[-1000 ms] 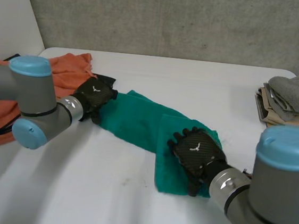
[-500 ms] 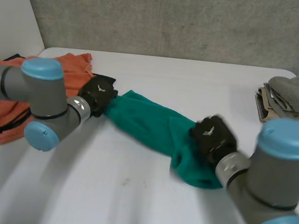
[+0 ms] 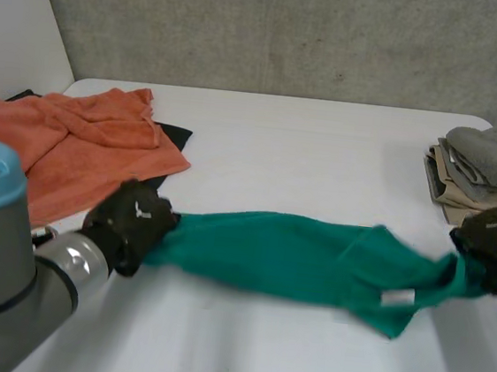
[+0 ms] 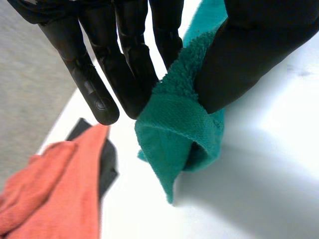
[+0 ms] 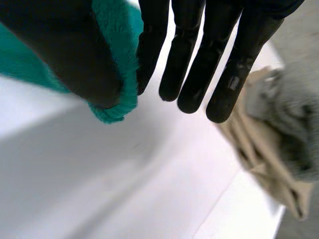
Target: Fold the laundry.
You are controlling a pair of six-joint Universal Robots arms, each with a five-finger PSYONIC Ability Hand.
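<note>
While both hands pinch its ends, the green towel (image 3: 294,257) is drawn out into a long, rumpled band over the white table (image 3: 324,141). It starts just on the robot's side of the orange towel (image 3: 76,137) and runs sideways, well away from it. The pictures do not show whether the band's middle touches the table.

The left hand (image 3: 131,224) holds the end nearest the orange towel, close to that towel's near edge but not touching it. In the left wrist view the thumb (image 4: 249,59) presses a folded corner of the green towel (image 4: 174,134) against the straight fingers (image 4: 124,55), and a short tip of cloth hangs below the pinch. The orange towel (image 4: 50,199) lies beyond the fingertips there, with a black cloth (image 4: 107,164) showing along its edge.

The right hand (image 3: 494,243) holds the end farthest from the orange towel. In the right wrist view its thumb (image 5: 65,50) clamps the green towel's edge (image 5: 117,30) against the nearest finger, while the other fingers (image 5: 239,64) are straight and hold nothing. A white label (image 3: 399,297) shows on the cloth near this end.

A stack of folded laundry (image 3: 486,171) lies across the table from the orange towel, near the right hand. The black cloth (image 3: 172,134) pokes out from under the orange towel's far corner.
</note>
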